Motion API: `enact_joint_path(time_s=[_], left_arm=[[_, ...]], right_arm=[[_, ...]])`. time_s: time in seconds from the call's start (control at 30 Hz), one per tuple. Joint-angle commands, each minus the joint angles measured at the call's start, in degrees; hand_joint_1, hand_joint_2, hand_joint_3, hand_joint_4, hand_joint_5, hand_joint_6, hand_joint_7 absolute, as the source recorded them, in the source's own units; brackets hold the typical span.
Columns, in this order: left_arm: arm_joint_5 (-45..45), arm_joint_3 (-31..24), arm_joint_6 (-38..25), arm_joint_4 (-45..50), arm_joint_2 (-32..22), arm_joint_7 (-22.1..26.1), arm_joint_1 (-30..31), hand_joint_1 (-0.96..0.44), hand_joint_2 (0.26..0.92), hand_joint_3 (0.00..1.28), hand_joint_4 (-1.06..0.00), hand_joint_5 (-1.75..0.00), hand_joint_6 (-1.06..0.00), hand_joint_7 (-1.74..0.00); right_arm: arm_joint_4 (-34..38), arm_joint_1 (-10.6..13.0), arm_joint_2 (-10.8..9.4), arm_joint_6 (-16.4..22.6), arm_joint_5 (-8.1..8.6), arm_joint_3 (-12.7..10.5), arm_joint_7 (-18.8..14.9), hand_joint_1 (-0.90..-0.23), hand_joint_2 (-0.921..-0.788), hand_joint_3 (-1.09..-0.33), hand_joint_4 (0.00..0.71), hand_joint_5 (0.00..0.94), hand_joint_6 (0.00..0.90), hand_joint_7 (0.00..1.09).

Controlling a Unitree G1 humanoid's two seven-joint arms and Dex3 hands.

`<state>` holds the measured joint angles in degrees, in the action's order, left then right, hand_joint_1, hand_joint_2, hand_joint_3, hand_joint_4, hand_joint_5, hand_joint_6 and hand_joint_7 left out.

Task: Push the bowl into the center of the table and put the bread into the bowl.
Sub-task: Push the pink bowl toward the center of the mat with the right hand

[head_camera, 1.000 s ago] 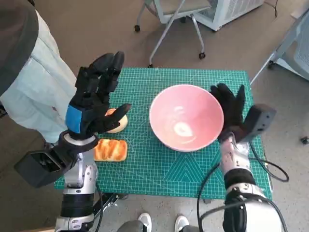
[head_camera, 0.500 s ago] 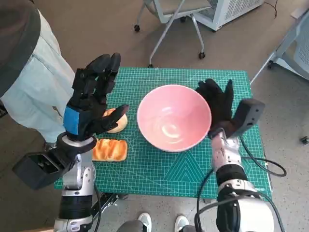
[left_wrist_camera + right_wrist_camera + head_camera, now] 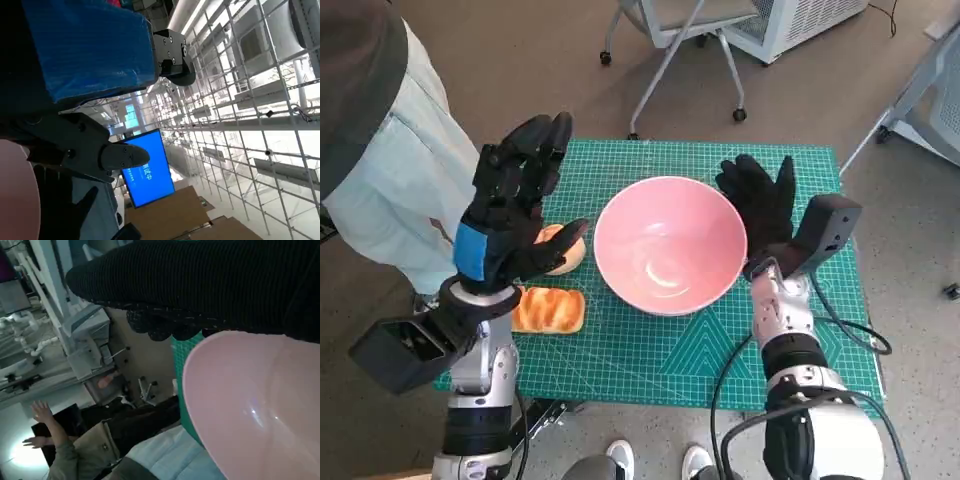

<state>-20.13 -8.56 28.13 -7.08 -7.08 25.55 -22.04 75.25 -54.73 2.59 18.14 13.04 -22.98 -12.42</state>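
The right hand (image 3: 760,205), open with fingers spread, presses the right side of the bowl (image 3: 670,243), while the bread (image 3: 549,309) lies nearer the open left hand (image 3: 510,205).

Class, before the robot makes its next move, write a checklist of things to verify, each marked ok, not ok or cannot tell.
1. Bowl near the middle of the green mat: ok.
2. Bowl upright and empty: ok.
3. Right hand against the bowl's far right side: ok; firm contact: cannot tell.
4. Left hand open, holding nothing: ok.
5. Bread in the bowl: not ok; the loaf and the round roll lie on the mat left of the bowl.
6. Left hand raised above the bread, not touching it: ok.
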Motion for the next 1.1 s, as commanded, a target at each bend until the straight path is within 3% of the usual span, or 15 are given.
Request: enact_joint_path(time_s=[0.03,0.33,0.47,0.67,0.87,1.1], left_arm=[[0.47,-0.01,0.86,0.39,-0.52,0.18,0.55,-0.22,0.921,0.32,-0.17,-0.02,0.0,-0.6],[0.71,0.18,1.19,-1.1,-0.03,-0.24,-0.69,-0.21,0.921,0.33,-0.17,-0.02,0.0,-0.61],[0.71,0.67,1.13,-1.83,0.49,-0.32,-1.51,-0.21,0.921,0.33,-0.17,-0.02,0.0,-0.61],[0.73,1.46,1.03,-2.52,0.98,-0.11,-2.55,-0.21,0.921,0.34,-0.17,-0.02,0.0,-0.61],[0.07,2.12,0.54,-2.78,1.0,0.63,-3.54,-0.21,0.921,0.34,-0.17,-0.01,0.0,-0.59],[-1.37,2.49,-1.02,-2.81,1.04,1.84,-4.96,-0.22,0.921,0.34,-0.18,-0.02,0.0,-0.59]], right_arm=[[-0.13,0.45,1.55,1.57,-0.78,0.34,-0.93,-0.612,-0.921,-0.84,0.157,0.0,0.226,0.14],[-3.27,1.16,2.73,10.71,-2.24,2.88,-4.09,-0.618,-0.921,-0.853,0.132,0.0,0.199,0.12],[-6.31,2.64,3.08,17.85,-3.07,4.45,-7.21,-0.613,-0.921,-0.853,0.121,0.0,0.195,0.12],[-12.51,5.12,2.99,24.86,-2.96,6.76,-10.31,-0.635,-0.921,-0.825,0.127,0.005,0.2,0.13],[-22.53,9.73,2.57,28.26,-2.16,9.6,-13.08,-0.66,-0.921,-0.805,0.146,0.012,0.214,0.14],[-32.57,14.58,2.72,28.31,-1.45,12.95,-15.09,-0.696,-0.921,-0.789,0.163,0.017,0.233,0.17]])
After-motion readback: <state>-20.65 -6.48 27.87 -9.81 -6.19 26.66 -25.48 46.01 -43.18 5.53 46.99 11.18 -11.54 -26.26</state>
